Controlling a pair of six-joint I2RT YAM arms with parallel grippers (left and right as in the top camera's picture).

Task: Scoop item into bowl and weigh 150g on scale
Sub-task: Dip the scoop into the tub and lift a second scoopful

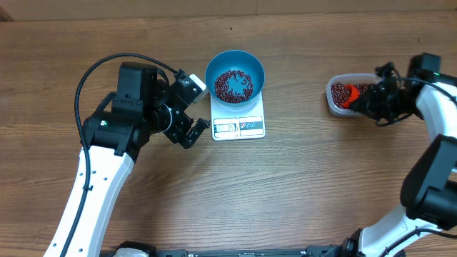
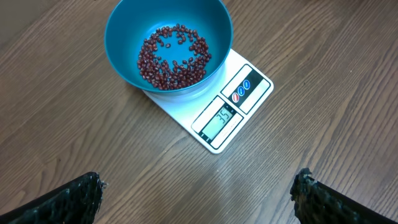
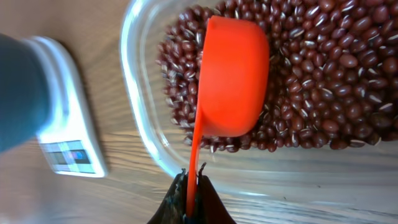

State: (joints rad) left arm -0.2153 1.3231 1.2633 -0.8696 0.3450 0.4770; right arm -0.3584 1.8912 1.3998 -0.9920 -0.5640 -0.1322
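The blue bowl (image 1: 235, 76) stands on the white scale (image 1: 239, 126) and holds a thin layer of dark red beans (image 2: 173, 57). The scale's display (image 2: 221, 117) is lit. My left gripper (image 1: 190, 130) hovers open just left of the scale, fingertips (image 2: 87, 190) wide apart over bare wood. At the right, my right gripper (image 3: 194, 171) is shut on the thin handle of an orange scoop (image 3: 233, 78), whose cup lies turned over on the beans (image 3: 323, 74) in the clear tub (image 1: 348, 93).
Brown wooden table (image 1: 300, 185) all around. The clear tub sits far right of the scale, with bare wood between them. Black cables loop over the left arm (image 1: 107, 135).
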